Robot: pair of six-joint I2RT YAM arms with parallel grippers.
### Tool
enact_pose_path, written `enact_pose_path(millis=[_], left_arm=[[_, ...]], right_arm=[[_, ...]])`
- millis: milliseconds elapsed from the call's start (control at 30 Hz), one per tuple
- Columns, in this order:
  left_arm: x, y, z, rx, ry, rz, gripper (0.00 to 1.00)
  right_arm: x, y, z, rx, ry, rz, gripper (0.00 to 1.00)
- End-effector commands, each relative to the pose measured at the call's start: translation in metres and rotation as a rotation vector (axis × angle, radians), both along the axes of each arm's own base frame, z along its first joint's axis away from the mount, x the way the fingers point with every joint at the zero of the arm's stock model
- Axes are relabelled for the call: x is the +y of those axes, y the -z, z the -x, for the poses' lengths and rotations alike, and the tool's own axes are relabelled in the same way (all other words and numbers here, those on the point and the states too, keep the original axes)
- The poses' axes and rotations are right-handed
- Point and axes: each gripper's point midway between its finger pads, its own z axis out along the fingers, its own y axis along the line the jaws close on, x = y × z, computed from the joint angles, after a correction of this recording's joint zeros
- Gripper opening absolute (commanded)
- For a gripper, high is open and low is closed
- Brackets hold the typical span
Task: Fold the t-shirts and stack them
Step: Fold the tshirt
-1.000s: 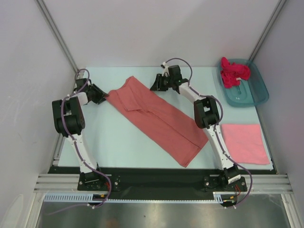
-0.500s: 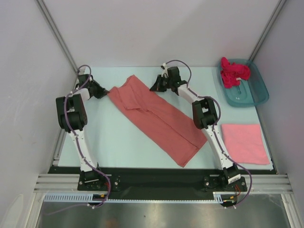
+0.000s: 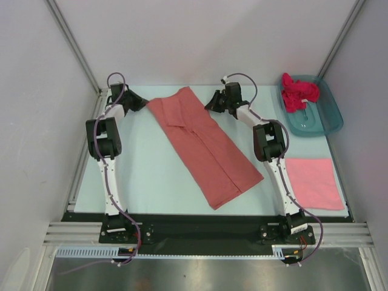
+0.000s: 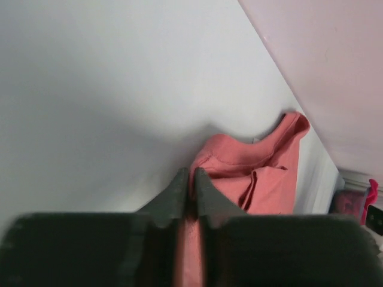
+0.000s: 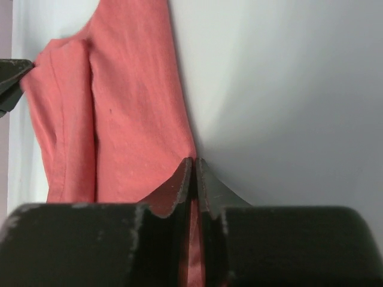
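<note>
Top external view: the salmon t-shirt [image 3: 206,148] lies diagonally on the table [image 3: 139,167]. The left gripper [image 3: 144,103] pinches 1 far corner of it and the right gripper pinches its right long edge. I judge the cloth light and limp; the corner and the edge give the best hold.

The left arm [image 3: 111,182] and right arm [image 3: 282,182] have thin white tubes, chunky black joints and looping purple cables [image 3: 116,74]. Their jaws are dark and pointed.

salmon t-shirt [image 3: 206,145] folded long, lying diagonal mid-table; pink t-shirt [image 3: 312,182] folded square near-right; magenta t-shirt [image 3: 298,92] crumpled far-right.
</note>
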Motion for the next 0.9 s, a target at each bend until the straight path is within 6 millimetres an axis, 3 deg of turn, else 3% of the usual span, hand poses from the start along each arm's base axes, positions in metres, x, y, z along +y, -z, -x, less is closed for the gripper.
enact_pose_path(millis=[0, 67, 133, 167, 200, 233, 267, 300, 333, 367, 400, 433, 467, 500, 533, 567, 600, 633, 667, 700, 733, 800, 833, 867], left_arm=[[0.009, -0.037, -0.021, -0.09, -0.048, -0.017, 0.25], [0.014, -0.048, -0.019, -0.09, -0.042, -0.063, 0.43], [0.021, -0.056, -0.017, -0.082, -0.049, -0.113, 0.51], [0.023, -0.054, -0.009, -0.047, -0.041, -0.148, 0.56], [0.025, -0.074, -0.005, -0.065, -0.044, -0.17, 0.58], [0.026, -0.081, 0.001, -0.065, -0.045, -0.188, 0.59], [0.024, -0.068, 0.017, -0.02, -0.033, -0.199, 0.6], [0.022, -0.11, 0.028, -0.076, -0.037, -0.217, 0.6], [0.021, -0.115, 0.04, -0.073, -0.043, -0.233, 0.6], [0.011, -0.097, 0.064, -0.028, -0.024, -0.241, 0.61], [0.005, -0.101, 0.079, -0.029, -0.021, -0.246, 0.61], [-0.004, -0.138, 0.097, -0.097, -0.022, -0.248, 0.6], [-0.021, -0.112, 0.124, -0.043, 0.003, -0.23, 0.6], [-0.029, -0.11, 0.14, -0.032, 0.013, -0.221, 0.59], [-0.039, -0.135, 0.16, -0.08, 0.014, -0.216, 0.6], [-0.064, -0.106, 0.189, -0.02, 0.054, -0.191, 0.6], [-0.076, -0.106, 0.205, -0.021, 0.07, -0.18, 0.6], [-0.087, -0.102, 0.221, -0.012, 0.087, -0.17, 0.6], [-0.112, -0.095, 0.253, 0.004, 0.137, -0.15, 0.6], [-0.126, -0.092, 0.269, 0.015, 0.161, -0.133, 0.6], [-0.153, -0.084, 0.303, 0.032, 0.223, -0.105, 0.6], [-0.178, -0.075, 0.334, 0.054, 0.265, -0.088, 0.59], [-0.199, -0.06, 0.365, 0.086, 0.334, -0.086, 0.59], [-0.209, -0.062, 0.379, 0.096, 0.326, -0.037, 0.59]], right_arm=[[-0.015, -0.036, -0.015, -0.061, 0.051, -0.001, 0.12], [-0.015, -0.04, -0.013, -0.06, 0.04, -0.003, 0.21], [-0.017, -0.05, -0.011, -0.07, 0.028, 0.01, 0.28], [-0.02, -0.051, -0.007, -0.052, 0.026, 0.028, 0.37], [-0.025, -0.056, -0.006, -0.05, 0.035, 0.046, 0.43], [-0.03, -0.072, -0.004, -0.071, 0.032, 0.068, 0.48], [-0.035, -0.071, 0.005, -0.036, 0.03, 0.1, 0.56], [-0.044, -0.075, 0.008, -0.03, 0.05, 0.132, 0.59], [-0.054, -0.083, 0.011, -0.026, 0.066, 0.155, 0.61], [-0.065, -0.091, 0.024, 0.001, 0.071, 0.19, 0.65], [-0.077, -0.097, 0.029, 0.011, 0.108, 0.221, 0.67], [-0.089, -0.099, 0.036, 0.036, 0.132, 0.24, 0.68], [-0.101, -0.109, 0.055, 0.065, 0.153, 0.253, 0.7], [-0.109, -0.106, 0.066, 0.089, 0.172, 0.273, 0.7], [-0.116, -0.107, 0.076, 0.106, 0.191, 0.283, 0.71], [-0.122, -0.114, 0.086, 0.11, 0.208, 0.285, 0.72], [-0.132, -0.111, 0.11, 0.148, 0.233, 0.297, 0.72], [-0.137, -0.115, 0.122, 0.157, 0.247, 0.295, 0.73], [-0.141, -0.113, 0.135, 0.174, 0.254, 0.294, 0.73], [-0.147, -0.115, 0.157, 0.187, 0.26, 0.292, 0.73], [-0.148, -0.112, 0.169, 0.195, 0.26, 0.29, 0.73], [-0.154, -0.111, 0.199, 0.21, 0.259, 0.293, 0.74], [-0.155, -0.111, 0.208, 0.214, 0.252, 0.293, 0.74], [-0.155, -0.113, 0.217, 0.207, 0.243, 0.289, 0.74]])
